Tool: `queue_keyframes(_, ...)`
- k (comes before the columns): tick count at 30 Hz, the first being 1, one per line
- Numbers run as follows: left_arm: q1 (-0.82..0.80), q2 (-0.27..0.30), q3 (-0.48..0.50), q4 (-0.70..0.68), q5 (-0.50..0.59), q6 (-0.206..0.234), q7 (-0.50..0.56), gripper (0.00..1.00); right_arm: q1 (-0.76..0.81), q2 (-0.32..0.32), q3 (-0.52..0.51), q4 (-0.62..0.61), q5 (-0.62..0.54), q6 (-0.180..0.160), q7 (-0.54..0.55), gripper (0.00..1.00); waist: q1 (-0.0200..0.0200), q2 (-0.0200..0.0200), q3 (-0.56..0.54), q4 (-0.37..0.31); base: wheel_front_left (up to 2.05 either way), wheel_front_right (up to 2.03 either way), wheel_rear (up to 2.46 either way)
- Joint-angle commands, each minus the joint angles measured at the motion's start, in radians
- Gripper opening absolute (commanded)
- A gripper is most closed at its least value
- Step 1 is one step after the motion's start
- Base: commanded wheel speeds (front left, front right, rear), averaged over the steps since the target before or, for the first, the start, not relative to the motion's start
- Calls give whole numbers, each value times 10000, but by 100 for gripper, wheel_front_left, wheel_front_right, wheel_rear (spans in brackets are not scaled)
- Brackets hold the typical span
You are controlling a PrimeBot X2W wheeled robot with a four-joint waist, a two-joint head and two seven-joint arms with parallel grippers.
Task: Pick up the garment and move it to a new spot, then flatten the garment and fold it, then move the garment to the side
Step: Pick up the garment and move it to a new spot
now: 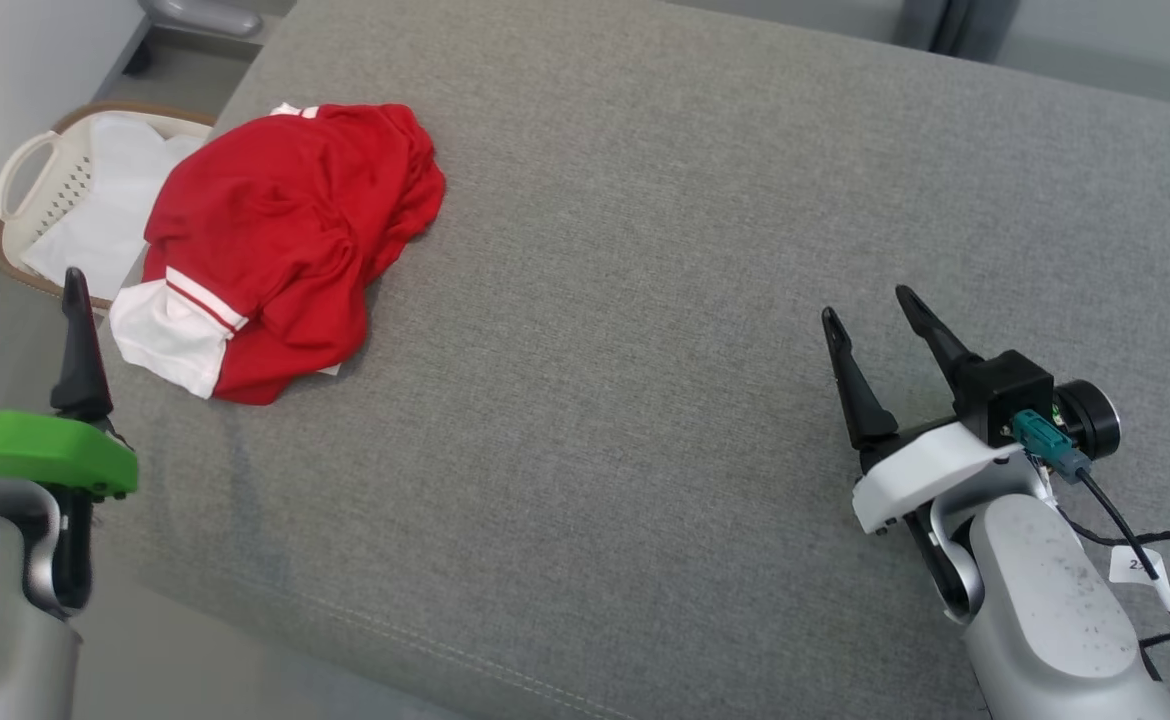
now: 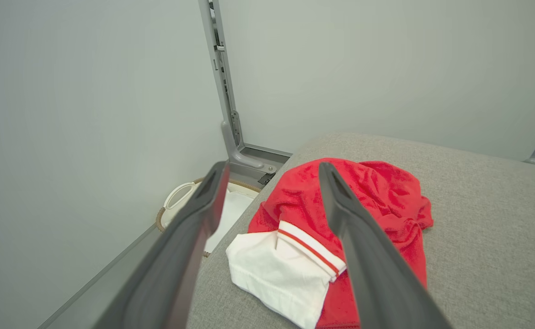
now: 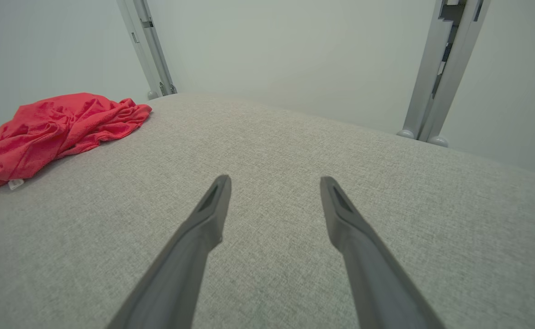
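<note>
One garment (image 1: 285,240), red and white, crumpled at far-left corner of surface (image 1: 645,300). One basket (image 1: 70,185) beside that edge. Two pincers, both released, empty: left pincer (image 1: 29,283) near garment, right pincer (image 1: 867,303) well apart.

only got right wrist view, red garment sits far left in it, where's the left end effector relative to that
Observer: The left end effector hangs open at the grey surface's left edge, just short of the garment.
Operator: anything beside that edge
Observer: A pale laundry basket holding white cloth, on the floor.
Operator: what's the white bit on it
Observer: A white section with a red stripe, the part nearest the left end effector.
</note>
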Motion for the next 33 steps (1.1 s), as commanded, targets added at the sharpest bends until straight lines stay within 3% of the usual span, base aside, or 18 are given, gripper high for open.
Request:
queue_keyframes(1,-410,300,-231,206,-253,-32,15,100,-181,-65,25,-74,-77,-15,-49,100,0,0,671,-545,0,0,0)
queue_keyframes(10,-2304,1951,-2353,1801,-2314,-33,10,100,-884,-57,301,-501,-387,-15,-49,100,0,0,1931,-1560,0,0,0)
queue_keyframes(15,-2870,2494,-3653,2639,-4040,-33,216,100,-1110,-53,416,-712,-494,-15,-49,100,0,0,2452,-2103,0,0,0)
queue_keyframes(20,-3048,2875,-4744,3220,-5517,-32,934,100,-1199,-56,322,-950,-536,-15,-49,100,0,0,2798,-2574,0,0,0)
queue_keyframes(26,-2735,2766,-5434,3901,-6991,-32,2100,100,-968,-76,165,-995,-472,-17,-26,100,0,0,2781,-2855,0,0,0)
queue_keyframes(27,-2710,2818,-5610,3980,-7004,-34,2064,45,-921,-74,142,-968,-452,-15,-25,100,0,0,2726,-2875,0,0,0)
queue_keyframes(28,-2697,2828,-5726,4030,-7005,-32,1967,33,-890,-74,125,-943,-436,-15,-25,100,0,0,2672,-2890,0,0,0)
queue_keyframes(29,-2704,2841,-5808,4086,-7048,-32,1837,0,-863,-74,93,-919,-407,-17,-25,100,0,0,2614,-2898,0,0,0)
queue_keyframes(33,-3203,3114,-6095,4138,-6841,-32,663,0,-732,-63,33,-842,-287,-15,-26,100,0,0,2191,-2907,0,0,0)
